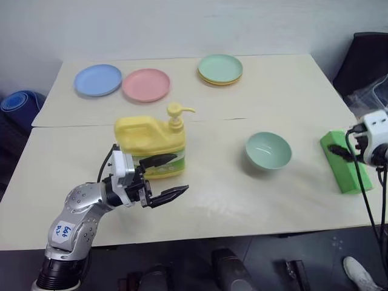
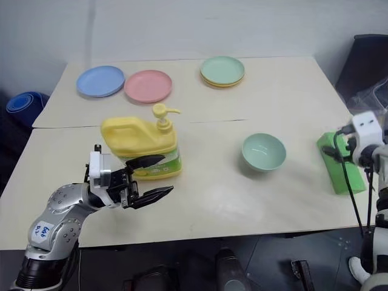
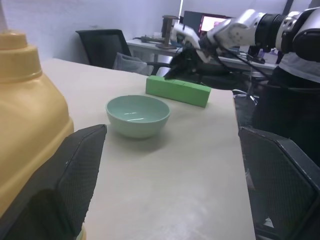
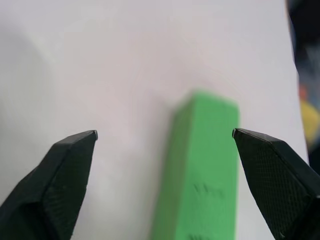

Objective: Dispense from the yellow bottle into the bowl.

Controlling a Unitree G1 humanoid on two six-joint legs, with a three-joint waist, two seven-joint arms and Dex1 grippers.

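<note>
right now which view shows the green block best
The left eye view: the whole green block lies near the table's right edge, under the right claw. The left wrist view shows it beyond the bowl; the right wrist view crops it.

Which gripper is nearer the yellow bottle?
Left. The left gripper hovers open right at the yellow bottle; the right gripper is open over the green block, beyond the bowl.

You are seeing the pump bottle (image 1: 151,144) standing left of the bowl (image 1: 268,150) on the surface (image 1: 212,200); a block (image 1: 339,160) is lying right of the bowl, and plates (image 1: 145,84) are sitting behind them.
</note>
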